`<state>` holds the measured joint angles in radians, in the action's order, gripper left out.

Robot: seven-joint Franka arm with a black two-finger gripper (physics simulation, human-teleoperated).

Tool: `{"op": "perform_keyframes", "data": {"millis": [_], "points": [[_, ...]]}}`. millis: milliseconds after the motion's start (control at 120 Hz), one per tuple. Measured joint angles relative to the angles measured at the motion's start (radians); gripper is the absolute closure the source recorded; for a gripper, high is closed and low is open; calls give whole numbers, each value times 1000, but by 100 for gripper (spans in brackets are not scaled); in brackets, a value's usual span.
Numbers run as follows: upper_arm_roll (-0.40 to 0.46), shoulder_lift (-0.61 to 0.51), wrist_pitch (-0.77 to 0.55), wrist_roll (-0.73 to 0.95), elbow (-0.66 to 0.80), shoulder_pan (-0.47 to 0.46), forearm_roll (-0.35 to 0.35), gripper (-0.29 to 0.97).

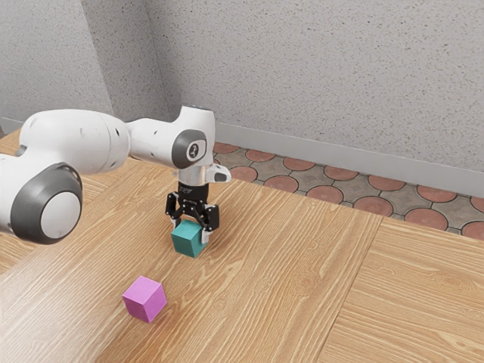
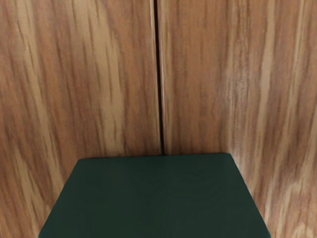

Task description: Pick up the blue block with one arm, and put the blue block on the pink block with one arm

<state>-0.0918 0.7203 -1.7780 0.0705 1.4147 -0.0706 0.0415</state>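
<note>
Exterior view | arm bent low, wrist vertical | tool [image 1: 192, 224] clasps blue block [image 1: 187, 242] from two sides

Bench [image 1: 302, 257] lies open as bare wood toward the exterior view's right and front. The blue block [image 1: 187, 240] fills the space directly beneath the end effector [image 1: 192, 224], gripped from two sides. The pink block [image 1: 144, 298] stands apart, nearer the camera, with an open strip between. The arm [image 1: 76, 144] crowds the exterior view's left side.
</note>
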Motion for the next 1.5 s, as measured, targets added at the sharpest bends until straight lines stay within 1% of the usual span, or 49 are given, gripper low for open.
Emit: {"op": "perform_keyframes", "data": {"millis": [83,267,350,683,775,850,1050,1292,1425,1500], "points": [[0,0,1,-1,0,0,1,4],[0,0,3,-4,0,0,1,21],[0,0,4,-6,0,0,1,25],[0,-2,5,-11,1,0,0,27],[0,-25,7,-14,19,0,-1,28],[0,-70,7,-17,56,-3,-6,28],[0,-273,5,-30,252,-17,-18,29],[8,-511,8,-57,535,-29,-38,29],[28,-620,4,-80,672,-34,-53,29],[30,-660,-2,-93,734,-36,-56,29]]}}
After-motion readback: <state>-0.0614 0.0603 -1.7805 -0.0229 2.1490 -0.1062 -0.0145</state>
